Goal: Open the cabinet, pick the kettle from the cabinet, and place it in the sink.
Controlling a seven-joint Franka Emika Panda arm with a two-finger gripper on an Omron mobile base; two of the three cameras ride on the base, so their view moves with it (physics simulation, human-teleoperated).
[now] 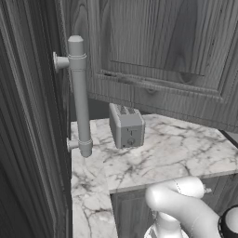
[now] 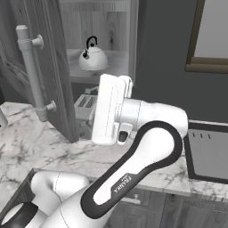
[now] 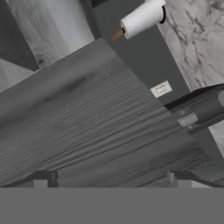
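The cabinet [image 2: 100, 35] stands open, its wood-grain door [image 2: 53, 67] swung out to the left with the long grey bar handle [image 2: 31, 71] on it; the handle [image 1: 79, 93] close in the left base view is on another, closed door. The silvery-white kettle [image 2: 92, 57] with its dark arched handle rests upright on the shelf inside. My white hand [image 2: 110, 109] hangs below the shelf, under and slightly right of the kettle, with its fingers hidden behind it. In the hand view my gripper [image 3: 111, 181] is open, fingertips [image 3: 43, 179] wide apart and empty, facing a wood-grain panel [image 3: 96, 122]. The sink [image 2: 209, 156] lies at the right.
A boxy grey toaster [image 1: 126, 125] stands on the white marble counter [image 1: 176, 148] under the cabinet, to the left of my hand. A paper towel roll [image 3: 142, 17] and a wall outlet [image 3: 161, 89] show on the dark back wall. A framed window [image 2: 209, 35] is above the sink.
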